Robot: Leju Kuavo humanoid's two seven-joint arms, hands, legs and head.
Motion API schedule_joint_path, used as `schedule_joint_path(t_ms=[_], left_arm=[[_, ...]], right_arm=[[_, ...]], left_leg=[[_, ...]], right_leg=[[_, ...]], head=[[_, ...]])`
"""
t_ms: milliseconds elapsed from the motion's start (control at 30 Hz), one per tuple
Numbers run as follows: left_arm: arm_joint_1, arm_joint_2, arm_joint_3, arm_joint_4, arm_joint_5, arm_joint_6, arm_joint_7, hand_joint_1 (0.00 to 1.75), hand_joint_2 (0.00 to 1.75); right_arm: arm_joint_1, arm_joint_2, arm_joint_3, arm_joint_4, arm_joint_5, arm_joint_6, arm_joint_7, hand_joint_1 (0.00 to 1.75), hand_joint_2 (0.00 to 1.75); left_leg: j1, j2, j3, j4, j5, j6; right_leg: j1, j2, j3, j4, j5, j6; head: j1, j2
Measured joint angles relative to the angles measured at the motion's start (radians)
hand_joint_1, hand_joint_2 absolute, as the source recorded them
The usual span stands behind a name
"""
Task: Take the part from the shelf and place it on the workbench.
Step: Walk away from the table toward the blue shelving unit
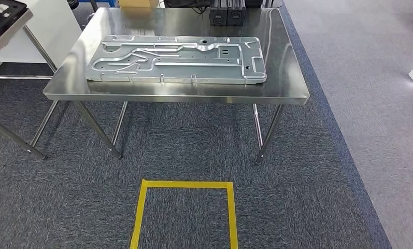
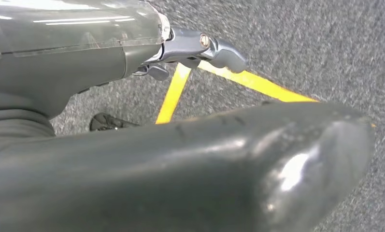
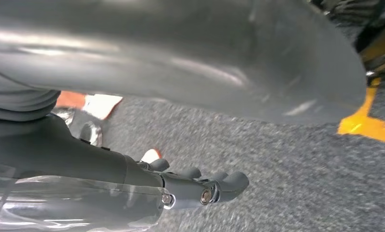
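Landmark: the stainless steel workbench (image 1: pixel 289 78), seen in the head view

1. Beyond the workbench's left end stands a second steel table (image 1: pixel 7 32) carrying a black tray (image 1: pixel 1 13); they are apart
2. The part (image 1: pixel 178 59), a large stamped sheet-metal panel with pressed ribs, channels and holes, lies flat on the workbench top, occupying most of its left and central area, its long side along the near edge. By this position, placement appears complete
3. At the far edge of the workbench, right of centre, stand two dark boxes (image 1: pixel 227 13)
4. On the carpet in front of the workbench lies a yellow tape square (image 1: pixel 186 207)

Hands: both arms hang over the carpet. The left hand (image 2: pixel 200 48) holds nothing, its fingers open and nearly straight. The right hand (image 3: pixel 200 186) also holds nothing, fingers partly bent

Handling judgement: the panel looks stiff but thin, moderately heavy for its span, smooth and likely slippery, with edges that may be sharp. Take hold with both hands at the two short ends, or along the near long edge, keeping it level
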Motion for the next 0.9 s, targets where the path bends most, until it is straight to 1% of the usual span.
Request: schedule_joint_path(t_ms=[33,67,100,133,167,200,233,267,300,333,367,400,433,467,500,533,567,600,633,667,700,733,767,800,833,867,900], left_arm=[[0.0,-0.001,0.001,0.0,-0.001,0.0,0.001,0.0,0.0],[0.001,-0.002,0.001,0.0,-0.001,0.0,0.001,0.0,0.0],[0.0,-0.002,0.002,0.001,-0.002,0.0,0.002,0.0,0.0],[0.001,-0.003,0.002,0.001,-0.002,0.0,0.002,0.0,0.0],[0.002,-0.003,0.003,0.001,-0.002,0.0,0.002,0.0,0.0],[0.002,-0.003,0.004,0.001,-0.002,0.0,0.002,0.0,0.0],[0.003,-0.003,0.004,0.001,-0.002,0.0,0.002,0.0,0.0],[0.003,-0.003,0.005,0.001,-0.002,0.0,0.002,0.0,0.0],[0.003,-0.003,0.005,0.001,-0.002,0.0,0.002,0.0,0.0],[0.003,-0.004,0.006,0.001,-0.002,0.0,0.002,0.0,0.0],[0.004,-0.004,0.006,0.001,-0.002,-0.001,0.002,0.0,0.0],[0.004,-0.005,0.006,0.001,-0.002,-0.001,0.002,0.0,0.0],[0.004,-0.005,0.006,0.001,-0.002,-0.001,0.002,0.0,0.0],[0.005,-0.005,0.006,0.002,-0.002,-0.001,0.002,0.0,0.0],[0.005,-0.004,0.006,0.002,-0.002,-0.001,0.002,0.0,0.0],[0.006,-0.004,0.007,0.002,-0.002,-0.001,0.002,0.0,0.0],[0.007,-0.004,0.007,0.002,-0.002,-0.001,0.002,0.0,0.0],[0.008,-0.004,0.007,0.003,-0.001,0.0,0.003,0.0,0.0],[0.008,-0.005,0.007,0.003,-0.002,0.0,0.003,0.0,0.0],[0.008,-0.005,0.007,0.004,-0.002,0.0,0.004,0.0,0.0],[0.008,-0.005,0.007,0.004,-0.003,0.0,0.005,0.0,0.0],[0.008,-0.005,0.007,0.004,-0.004,0.0,0.006,0.0,0.0],[0.008,-0.005,0.007,0.004,-0.005,0.0,0.007,0.0,0.0],[0.008,-0.004,0.007,0.004,-0.006,0.001,0.009,0.0,0.0],[0.006,-0.003,0.007,0.004,-0.007,0.002,0.011,0.0,0.0],[0.004,-0.002,0.007,0.004,-0.008,0.003,0.012,0.0,0.0],[0.001,-0.001,0.007,0.004,-0.011,0.003,0.015,0.0,0.0]], right_arm=[[-0.001,0.001,-0.004,0.002,-0.002,0.0,-0.002,0.0,0.0],[-0.002,0.002,-0.008,0.004,-0.003,0.0,-0.004,0.0,0.0],[-0.003,0.003,-0.011,0.006,-0.003,0.001,-0.005,0.0,0.0],[-0.003,0.005,-0.013,0.007,-0.003,0.001,-0.006,0.0,0.0],[-0.003,0.006,-0.014,0.008,-0.003,0.001,-0.007,0.0,0.0],[-0.003,0.006,-0.016,0.009,-0.003,0.001,-0.007,0.0,0.0],[-0.003,0.007,-0.018,0.01,-0.003,0.001,-0.007,0.0,0.0],[-0.004,0.007,-0.019,0.01,-0.003,0.001,-0.007,0.0,0.0],[-0.005,0.007,-0.02,0.01,-0.003,0.001,-0.007,0.0,0.0],[-0.006,0.007,-0.021,0.01,-0.003,0.0,-0.007,0.0,0.0],[-0.008,0.007,-0.022,0.01,-0.003,0.0,-0.008,0.0,0.0],[-0.009,0.007,-0.022,0.01,-0.003,0.0,-0.008,0.0,0.0],[-0.01,0.007,-0.023,0.011,-0.003,0.0,-0.008,0.0,0.0],[-0.009,0.008,-0.024,0.011,-0.003,0.0,-0.008,0.0,0.0],[-0.01,0.009,-0.025,0.013,-0.003,0.0,-0.008,0.0,0.0],[-0.012,0.01,-0.027,0.014,-0.003,0.0,-0.008,0.0,0.0],[-0.013,0.01,-0.028,0.015,-0.004,0.0,-0.009,0.0,0.0],[-0.015,0.011,-0.029,0.016,-0.006,0.0,-0.01,0.0,0.0],[-0.016,0.011,-0.031,0.016,-0.009,0.001,-0.013,0.0,0.0],[-0.015,0.011,-0.032,0.016,-0.013,0.003,-0.017,0.0,0.0],[-0.015,0.011,-0.035,0.016,-0.018,0.004,-0.022,0.0,0.0],[-0.015,0.012,-0.037,0.016,-0.022,0.006,-0.026,0.0,0.0],[-0.015,0.013,-0.04,0.017,-0.026,0.006,-0.028,0.0,0.0],[-0.015,0.015,-0.044,0.017,-0.03,0.005,-0.03,0.0,0.0],[-0.017,0.019,-0.048,0.017,-0.034,0.004,-0.03,0.0,0.0],[-0.017,0.022,-0.053,0.018,-0.038,0.003,-0.03,0.0,0.0],[-0.017,0.025,-0.057,0.019,-0.042,0.002,-0.03,0.0,0.0]], left_leg=[[0.001,0.002,-0.009,-0.004,0.013,0.007],[0.003,0.005,-0.022,-0.007,0.029,0.014],[0.004,0.007,-0.038,-0.007,0.043,0.019],[0.002,0.006,-0.057,-0.004,0.056,0.023],[0.001,0.007,-0.078,0.001,0.068,0.024],[0.001,0.007,-0.1,0.008,0.081,0.022],[0.0,0.008,-0.124,0.016,0.092,0.021],[0.0,0.008,-0.148,0.025,0.103,0.018],[0.0,0.008,-0.173,0.036,0.114,0.016],[-0.001,0.007,-0.195,0.049,0.123,0.012],[-0.002,0.007,-0.212,0.061,0.13,0.008],[-0.003,0.007,-0.223,0.07,0.138,0.003],[-0.002,0.007,-0.228,0.076,0.145,-0.002],[-0.002,0.007,-0.23,0.077,0.155,-0.008],[0.0,0.006,-0.234,0.077,0.159,-0.014],[0.002,0.005,-0.242,0.086,0.146,-0.019],[0.004,0.003,-0.253,0.109,0.113,-0.025],[0.008,0.002,-0.266,0.151,0.061,-0.031],[0.011,0.002,-0.278,0.209,0.004,-0.036],[0.014,0.002,-0.287,0.274,-0.038,-0.04],[0.016,0.002,-0.288,0.327,-0.054,-0.043],[0.017,0.002,-0.279,0.358,-0.047,-0.044],[0.017,0.002,-0.253,0.354,-0.02,-0.043],[0.016,0.002,-0.211,0.315,0.008,-0.039],[0.014,0.002,-0.15,0.246,0.02,-0.033],[0.011,0.002,-0.076,0.151,0.015,-0.026],[0.008,0.002,-0.016,0.071,-0.001,-0.02]], right_leg=[[0.0,0.002,-0.006,0.01,-0.017,0.004],[0.0,0.004,-0.017,0.04,-0.057,0.007],[-0.001,0.006,-0.031,0.091,-0.115,0.008],[0.0,0.007,-0.044,0.156,-0.172,0.009],[-0.001,0.007,-0.053,0.222,-0.21,0.01],[-0.001,0.007,-0.053,0.269,-0.218,0.011],[-0.001,0.007,-0.041,0.29,-0.2,0.012],[-0.001,0.007,-0.014,0.278,-0.169,0.011],[-0.002,0.007,0.032,0.231,-0.143,0.01],[-0.001,0.007,0.091,0.158,-0.142,0.007],[0.0,0.008,0.147,0.081,-0.157,0.004],[0.002,0.009,0.187,0.021,-0.177,0.001],[0.004,0.009,0.208,-0.014,-0.194,-0.004],[0.006,0.009,0.207,-0.023,-0.193,-0.01],[0.005,0.007,0.197,-0.02,-0.182,-0.017],[0.005,0.005,0.185,-0.019,-0.17,-0.026],[0.003,0.003,0.17,-0.02,-0.156,-0.033],[0.003,0.001,0.154,-0.02,-0.142,-0.038],[0.004,0.0,0.137,-0.02,-0.128,-0.04],[0.005,-0.001,0.12,-0.019,-0.115,-0.041],[0.007,-0.003,0.102,-0.018,-0.101,-0.04],[0.008,-0.004,0.083,-0.016,-0.088,-0.04],[0.009,-0.004,0.063,-0.014,-0.074,-0.039],[0.009,-0.004,0.044,-0.011,-0.061,-0.037],[0.009,-0.003,0.028,-0.009,-0.048,-0.035],[0.01,-0.003,0.017,-0.007,-0.037,-0.032],[0.011,-0.004,0.011,-0.005,-0.026,-0.027]], head=[[0.0,0.0],[0.0,0.0],[0.0,0.0],[0.0,0.0],[0.0,0.0],[0.0,0.0],[0.0,0.0],[0.0,0.0],[0.0,0.0],[0.0,0.0],[0.0,0.0],[0.0,0.0],[0.0,0.0],[-0.001,0.0],[0.0,0.0],[-0.001,0.0],[-0.001,0.0],[-0.001,0.0],[-0.001,0.0],[-0.001,0.0],[-0.001,0.0],[-0.001,0.0],[-0.001,0.0],[-0.001,0.0],[-0.001,0.0],[-0.001,0.0],[-0.001,0.0]])
